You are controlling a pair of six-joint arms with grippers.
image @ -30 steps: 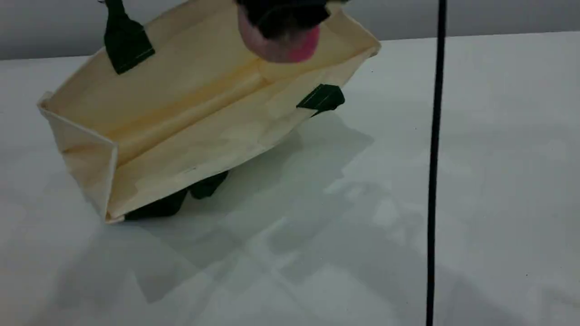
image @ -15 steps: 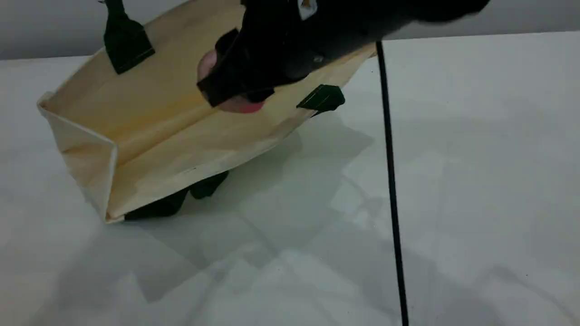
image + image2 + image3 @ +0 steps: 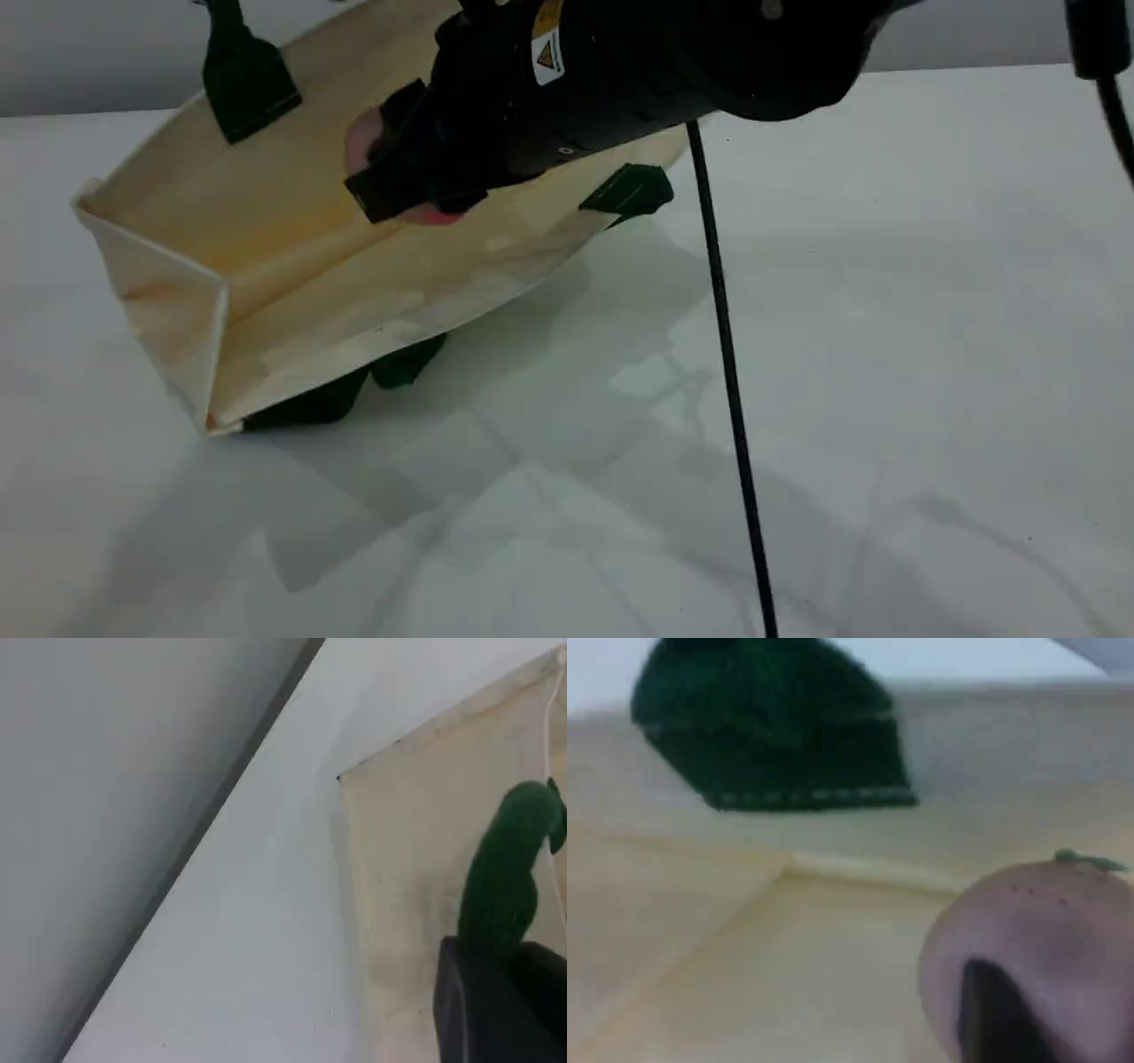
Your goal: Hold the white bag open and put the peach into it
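The white bag (image 3: 292, 248) lies tilted on the table with its mouth open toward the camera. A dark tab (image 3: 246, 89) on its upper rim is pulled upward. In the left wrist view my left gripper (image 3: 507, 967) is shut on the green rope handle (image 3: 507, 868), beside the cream fabric (image 3: 416, 868). My right gripper (image 3: 400, 177) reaches into the bag's mouth from the top right, shut on the peach (image 3: 359, 142). The right wrist view shows the pink peach (image 3: 1045, 930) held over the bag's inner fold, below a dark tab (image 3: 771, 735).
A thin black cable (image 3: 726, 381) hangs from the right arm down across the table (image 3: 930, 354). Another dark tab (image 3: 631, 190) sticks out at the bag's lower rim, and the second handle (image 3: 354, 390) lies under the bag. A grey wall runs behind.
My right arm has carried the peach down and left, from above the bag's rim into its open mouth. The cable swung left with it. The bag and left grip held still.
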